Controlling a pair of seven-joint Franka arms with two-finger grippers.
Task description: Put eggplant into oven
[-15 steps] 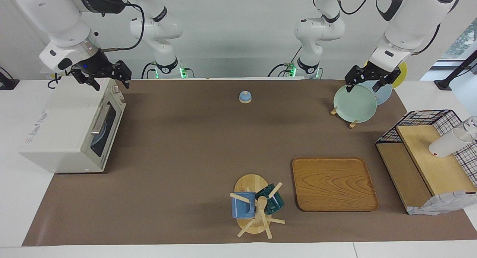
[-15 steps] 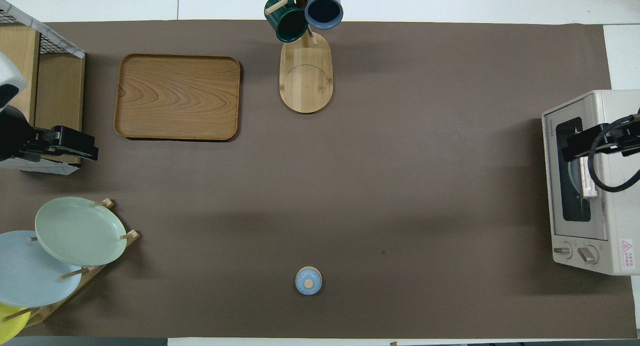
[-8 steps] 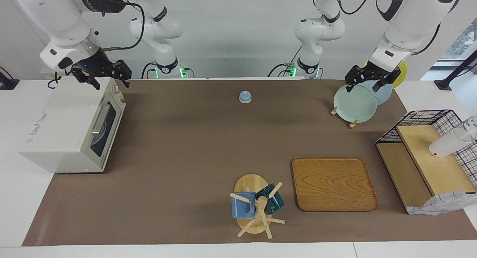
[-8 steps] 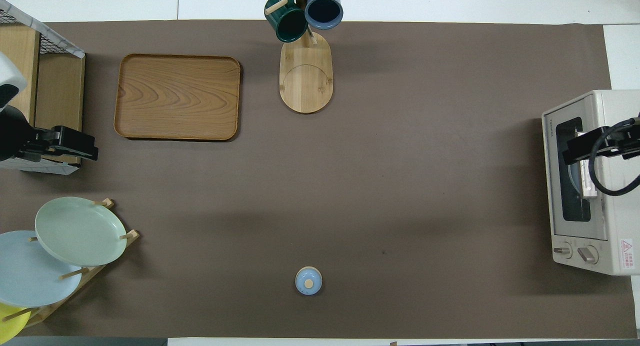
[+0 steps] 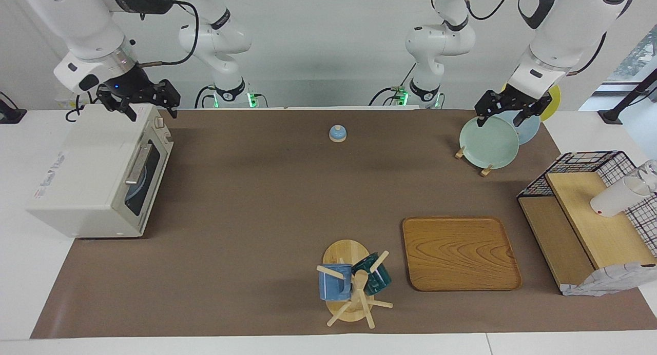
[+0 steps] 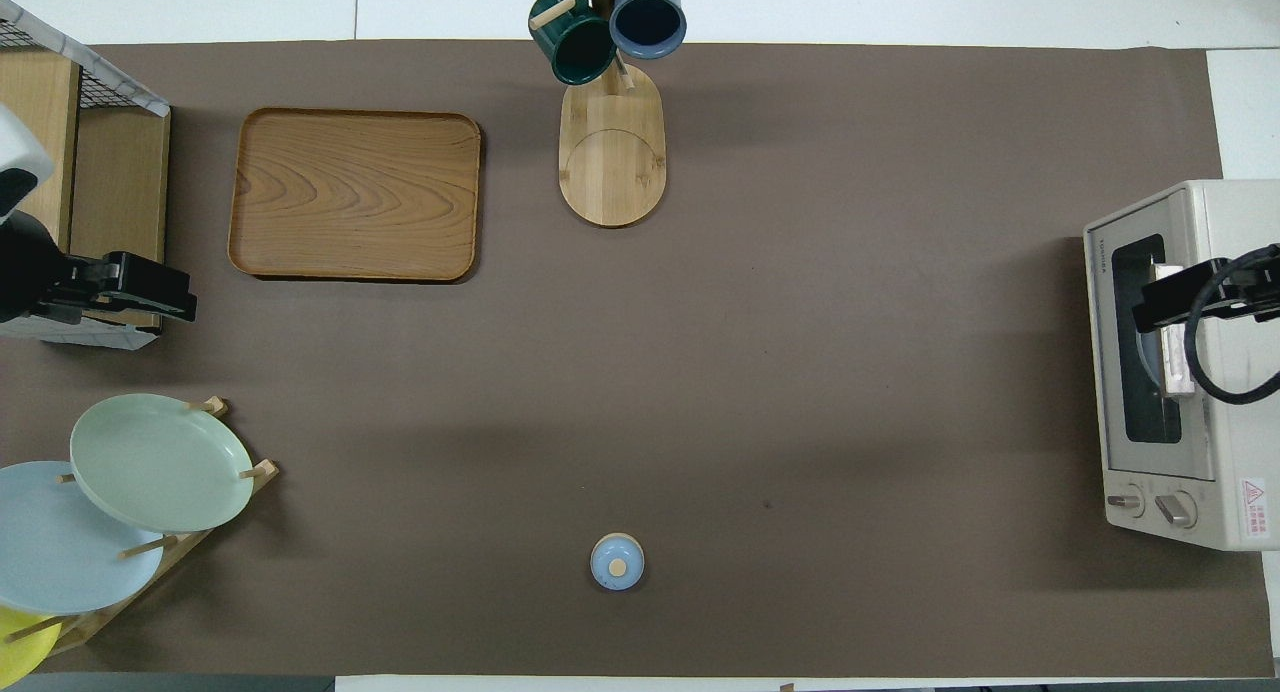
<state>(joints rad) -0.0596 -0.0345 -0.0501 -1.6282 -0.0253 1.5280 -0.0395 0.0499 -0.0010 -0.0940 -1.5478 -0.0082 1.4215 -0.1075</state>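
Black fingers of the right gripper (image 5: 155, 119) stand spread w/ nothing between them, up in the air over the oven (image 5: 87, 180), above its top front edge about midway along it. In the overhead view we see it across the dark glass door, by the bar handle (image 5: 137, 165). Door is shut; the oven sits at the right arm's end of the table, partly on the brown mat (image 5: 267, 201), knobs (image 6: 1150, 502) at its end nearer to the robots.

Where the eggplant is we cannot tell (neither view shows it).

Fingers of the left gripper (image 5: 498, 123) are spread too, empty, up in the air at the left arm's end of the table, a bit farther from the robots than the plate rack. That rack holds a green plate (image 5: 487, 142), a blue plate (image 5: 529, 132) and a yellow plate (image 5: 554, 101), tilted, near the table corner by the left arm's base.

Farther from the robots at that same end: a wire rack (image 5: 580, 162) w/ wooden shelves, a white cup (image 5: 613, 198) lying on its upper shelf. Beside it, toward the middle, a wooden tray (image 5: 459, 252). Next to the tray, near the table edge farthest from the robots, a mug tree (image 5: 354, 293) w/ a blue mug (image 5: 333, 283) and a dark green mug (image 5: 374, 275). We also see a small blue knob-topped lid (image 5: 337, 133), alone near the robots' edge, mid-table.
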